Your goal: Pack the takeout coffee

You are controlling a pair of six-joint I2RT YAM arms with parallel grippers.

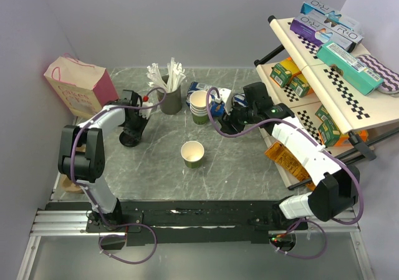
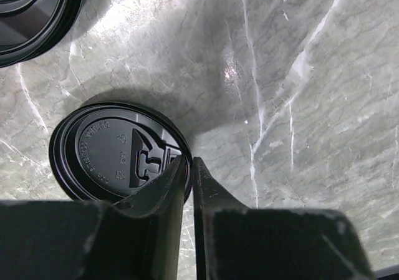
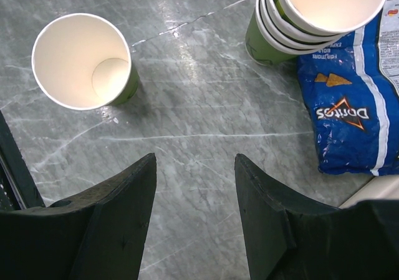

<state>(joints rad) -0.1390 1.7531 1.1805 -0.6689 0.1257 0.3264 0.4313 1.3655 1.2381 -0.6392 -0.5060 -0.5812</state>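
Note:
No lidded cup is in view. A lidless green paper cup point(image 1: 192, 153) stands upright at the table's middle, and it also shows in the right wrist view point(image 3: 81, 62). My left gripper point(image 1: 132, 132) is at the left back, shut on the rim of a loose black lid point(image 2: 106, 149), one finger over the lid and one outside it point(image 2: 189, 160). I cannot tell whether the lid is off the table. My right gripper point(image 1: 225, 123) is open and empty above bare table point(image 3: 194, 158), to the right of the single cup.
A stack of lidless cups point(image 1: 199, 107) stands beside a blue Doritos bag point(image 3: 355, 111). More black lids point(image 2: 28, 12) lie near the held one. A straw holder point(image 1: 169, 96), a pink paper bag point(image 1: 78, 86) and a snack shelf point(image 1: 324, 74) ring the table.

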